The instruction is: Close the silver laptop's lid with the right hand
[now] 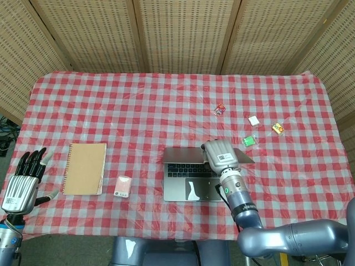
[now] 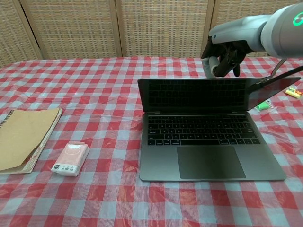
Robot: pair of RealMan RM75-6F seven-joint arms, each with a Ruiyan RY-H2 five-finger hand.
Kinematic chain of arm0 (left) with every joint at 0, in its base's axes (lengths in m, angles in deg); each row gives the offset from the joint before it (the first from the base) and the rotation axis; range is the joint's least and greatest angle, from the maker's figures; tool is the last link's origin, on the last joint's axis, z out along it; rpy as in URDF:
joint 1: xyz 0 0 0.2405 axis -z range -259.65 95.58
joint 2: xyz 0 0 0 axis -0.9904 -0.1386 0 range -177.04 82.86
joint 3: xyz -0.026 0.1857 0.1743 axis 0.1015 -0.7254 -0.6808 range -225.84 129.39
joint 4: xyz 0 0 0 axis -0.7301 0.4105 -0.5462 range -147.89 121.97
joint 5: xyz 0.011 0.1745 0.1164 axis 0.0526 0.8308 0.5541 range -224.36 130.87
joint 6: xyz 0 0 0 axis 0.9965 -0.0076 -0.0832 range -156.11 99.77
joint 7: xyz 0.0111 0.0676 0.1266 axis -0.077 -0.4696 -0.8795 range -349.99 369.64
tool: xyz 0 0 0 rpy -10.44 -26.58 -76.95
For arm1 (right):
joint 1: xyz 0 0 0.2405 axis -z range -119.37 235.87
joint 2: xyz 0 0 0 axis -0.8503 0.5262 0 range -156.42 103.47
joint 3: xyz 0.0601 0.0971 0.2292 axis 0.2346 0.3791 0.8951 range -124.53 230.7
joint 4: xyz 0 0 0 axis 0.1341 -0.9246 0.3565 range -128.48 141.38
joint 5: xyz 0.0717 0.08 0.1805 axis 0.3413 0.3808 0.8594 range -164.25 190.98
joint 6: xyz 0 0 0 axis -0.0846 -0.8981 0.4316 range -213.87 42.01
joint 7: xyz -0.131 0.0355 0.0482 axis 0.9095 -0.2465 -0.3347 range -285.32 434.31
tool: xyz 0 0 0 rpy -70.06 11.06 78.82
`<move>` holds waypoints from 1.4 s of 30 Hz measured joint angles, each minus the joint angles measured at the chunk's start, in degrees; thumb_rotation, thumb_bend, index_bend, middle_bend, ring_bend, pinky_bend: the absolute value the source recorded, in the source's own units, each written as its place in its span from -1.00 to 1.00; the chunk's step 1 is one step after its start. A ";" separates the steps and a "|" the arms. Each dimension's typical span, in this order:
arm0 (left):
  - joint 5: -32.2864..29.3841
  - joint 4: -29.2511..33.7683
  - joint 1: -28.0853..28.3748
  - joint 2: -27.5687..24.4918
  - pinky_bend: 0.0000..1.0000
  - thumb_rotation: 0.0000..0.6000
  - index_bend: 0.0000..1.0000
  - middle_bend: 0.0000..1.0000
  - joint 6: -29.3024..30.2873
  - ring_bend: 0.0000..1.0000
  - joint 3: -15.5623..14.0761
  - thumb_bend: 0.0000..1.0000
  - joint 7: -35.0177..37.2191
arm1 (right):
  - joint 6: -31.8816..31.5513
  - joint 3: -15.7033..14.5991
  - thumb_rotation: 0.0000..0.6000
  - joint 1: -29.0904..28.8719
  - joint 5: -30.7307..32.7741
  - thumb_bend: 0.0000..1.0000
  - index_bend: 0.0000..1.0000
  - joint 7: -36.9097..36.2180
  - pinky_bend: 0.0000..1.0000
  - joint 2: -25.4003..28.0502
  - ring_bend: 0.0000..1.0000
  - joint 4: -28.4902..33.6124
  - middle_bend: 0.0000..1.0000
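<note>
Overhead, the head view shows the silver laptop (image 1: 191, 176) sitting near the front edge of the tabletop (image 1: 138, 111) (red-and-white checked cloth), its lid tilted well forward over the keyboard but not yet down. The right hand (image 1: 219, 153) lies on the lid's top edge, toward the lid's right side, palm down; from this angle I cannot tell how its fingers are set. Far to the left, the left hand (image 1: 23, 180) hangs off the tabletop's edge with fingers spread apart and nothing in them. A brown spiral notebook (image 1: 85, 168) lies flat left of the laptop, and a small pink tissue pack (image 1: 122, 186) rests between the two. Beyond the laptop, to the right, are scattered small wrapped items: a green one (image 1: 249, 141), a white one (image 1: 254, 119), a yellow one (image 1: 278, 128) and a red one (image 1: 220, 108).

In the chest view, the laptop (image 2: 203, 142) faces the camera with its dark screen leaning low toward the keys. The right hand (image 2: 222, 56) sits at the upper right rim of the lid, fingers curled downward against it, pressing rather than gripping anything. The notebook (image 2: 23, 137) and tissue pack (image 2: 71, 158) lie at the left.
</note>
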 measured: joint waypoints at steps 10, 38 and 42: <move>0.66 0.03 -0.03 0.19 -1.00 1.00 -1.00 -1.00 0.37 -1.00 -0.19 -0.76 -0.39 | -1.10 -1.82 1.00 1.22 -1.60 1.00 0.24 -0.92 0.05 -0.63 -0.13 2.27 0.02; 1.32 0.23 -0.09 0.25 -1.00 1.00 -1.00 -1.00 0.58 -1.00 -0.45 -0.76 -0.85 | -1.51 -3.90 1.00 2.60 -1.90 1.00 0.24 -1.74 0.05 -2.82 -0.14 4.11 0.01; 1.36 0.23 -0.11 0.26 -1.00 1.00 -1.00 -1.00 0.64 -1.00 -0.46 -0.76 -0.89 | -1.39 -4.31 1.00 3.02 -2.11 1.00 0.23 -2.25 0.05 -3.08 -0.14 4.39 0.01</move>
